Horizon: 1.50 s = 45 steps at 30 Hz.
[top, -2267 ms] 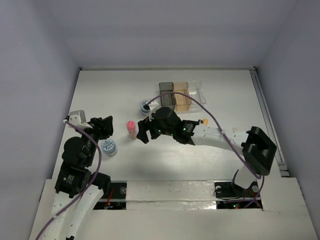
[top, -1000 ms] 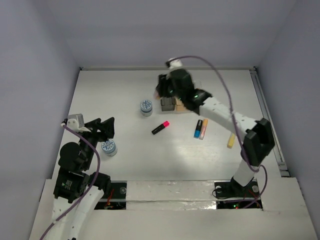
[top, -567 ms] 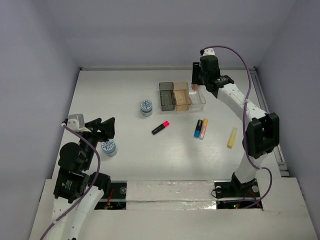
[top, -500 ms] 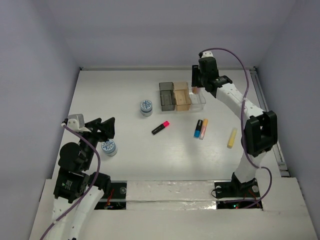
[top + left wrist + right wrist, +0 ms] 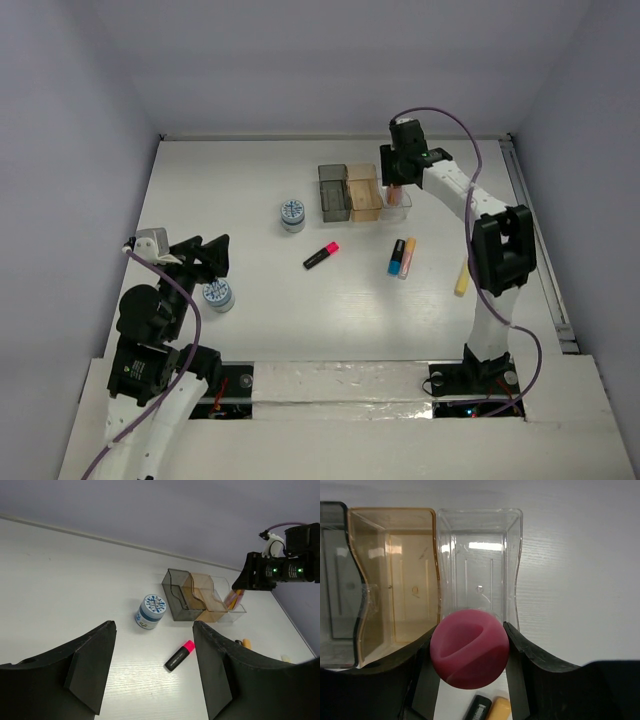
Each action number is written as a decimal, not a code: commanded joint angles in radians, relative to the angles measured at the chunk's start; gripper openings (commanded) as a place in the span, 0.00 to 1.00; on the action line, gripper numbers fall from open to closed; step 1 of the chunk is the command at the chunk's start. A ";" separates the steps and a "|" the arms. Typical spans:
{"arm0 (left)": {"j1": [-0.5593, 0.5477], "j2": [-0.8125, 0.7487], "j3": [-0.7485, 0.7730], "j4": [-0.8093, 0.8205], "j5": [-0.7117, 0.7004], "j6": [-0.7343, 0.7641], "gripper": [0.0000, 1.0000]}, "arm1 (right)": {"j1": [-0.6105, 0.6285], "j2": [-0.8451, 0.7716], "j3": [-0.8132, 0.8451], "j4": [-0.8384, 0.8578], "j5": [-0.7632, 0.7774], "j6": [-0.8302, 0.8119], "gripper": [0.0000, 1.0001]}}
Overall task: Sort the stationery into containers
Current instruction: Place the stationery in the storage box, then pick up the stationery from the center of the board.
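Overhead view, left to right. At lower left, the left claw [image 5: 207,257] stands wide and empty over the tabletop [image 5: 260,330], with a patterned disc [image 5: 217,294] just beside it. A second disc [image 5: 292,214] and the pink-black highlighter [image 5: 321,255] lie near centre. Above centre stand the dark grey bin [image 5: 333,195], amber bin [image 5: 364,193] and clear bin [image 5: 398,202]. The right claw [image 5: 397,178] grips the pink-capped tube [image 5: 469,648] over the clear bin, its lower end possibly inside. Below lie the blue highlighter [image 5: 396,258] and orange highlighter [image 5: 408,257], touching; the yellow highlighter [image 5: 462,279] lies at right.
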 commanded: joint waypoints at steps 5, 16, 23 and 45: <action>0.006 0.009 -0.005 0.056 0.015 0.010 0.59 | -0.012 0.095 0.175 -0.097 -0.061 -0.038 0.19; 0.006 0.020 -0.005 0.056 0.015 0.013 0.59 | -0.012 0.126 0.200 -0.012 -0.020 0.022 0.80; 0.015 0.018 -0.007 0.055 0.017 0.013 0.60 | -0.012 0.050 0.174 0.078 0.020 0.045 0.83; 0.034 0.015 -0.008 0.055 0.020 0.010 0.20 | 0.410 0.215 0.212 0.208 -0.250 -0.072 1.00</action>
